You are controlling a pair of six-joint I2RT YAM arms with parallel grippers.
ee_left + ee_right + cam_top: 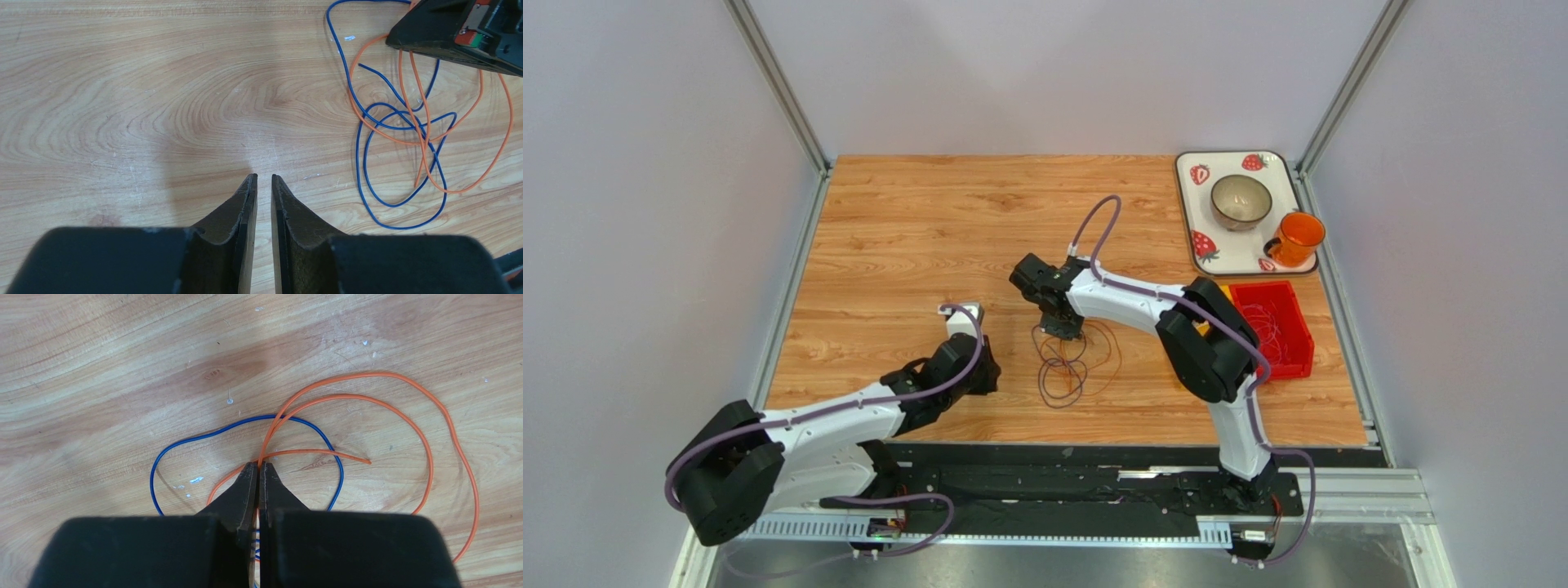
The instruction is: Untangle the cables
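**Untangling barely begun: one strand pinched, nothing separated yet**

Start on your left. The left gripper (261,177) hangs over the bare light-wood table (916,233) with its black fingers a narrow slit apart and nothing between them. It touches no wire and sits to the left of the knot.

At the centre are the task's things, a thin, flexible blue wire (202,437) and a thin, flexible orange wire (374,374). They lie in loose loops on the wood just in front of the arms. In the left wrist view they cross each other several times, so neither lies on its own.

The right gripper (258,465) stands on this pile with its fingers pressed together on the orange wire, where the orange strands run into the tips. A trace of blue shows low between the fingers too, and you cannot tell whether it is pinched as well.

Further right, a red plastic bin (1265,288) holds what may be more thin wire, too small to make out. Beyond it, the white strawberry-print tray (1195,208) plays no part here.

Judging by this, you are at the very start: a grip is taken, but no wire is free. The orange loops have yet to be drawn out of the blue and the two laid apart, and your idle left gripper looks well placed to pin the blue
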